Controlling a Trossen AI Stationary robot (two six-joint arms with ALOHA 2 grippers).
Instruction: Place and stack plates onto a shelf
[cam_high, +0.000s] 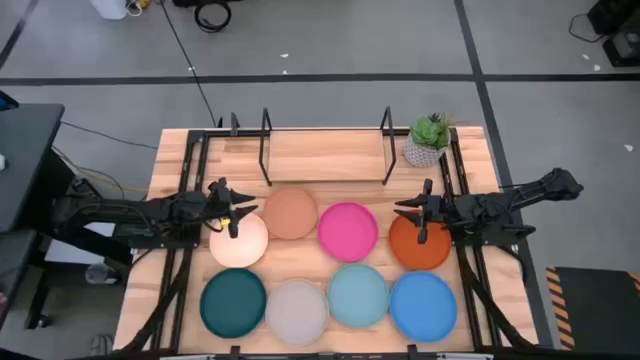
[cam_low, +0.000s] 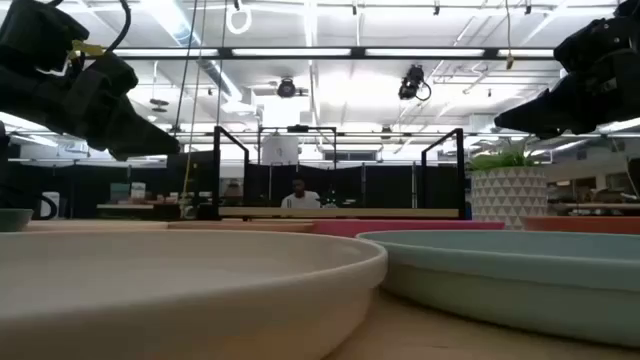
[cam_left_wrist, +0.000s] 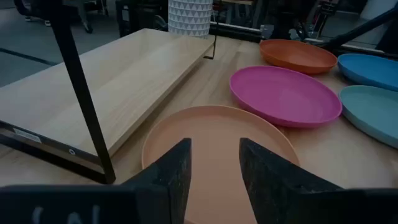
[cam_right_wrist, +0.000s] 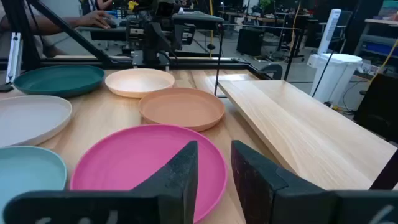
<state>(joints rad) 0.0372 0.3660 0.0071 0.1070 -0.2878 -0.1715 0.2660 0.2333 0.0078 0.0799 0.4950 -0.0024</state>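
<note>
Narrowly parted left tool (cam_left_wrist: 214, 180) over peach plate (cam_left_wrist: 217, 146), right tool (cam_right_wrist: 213, 168) likewise over orange plate (cam_right_wrist: 146, 162); no legible writing.

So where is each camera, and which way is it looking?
High: above, looking straight down on the shelf, eight plates, both arms.
Low: at table height, looking across the grey plate; both arms hang above.
Left wrist: over the peach plate, its left gripper open.
Right wrist: facing the magenta plate, its right gripper open.
Both wrist views share the peach and magenta plates.
</note>
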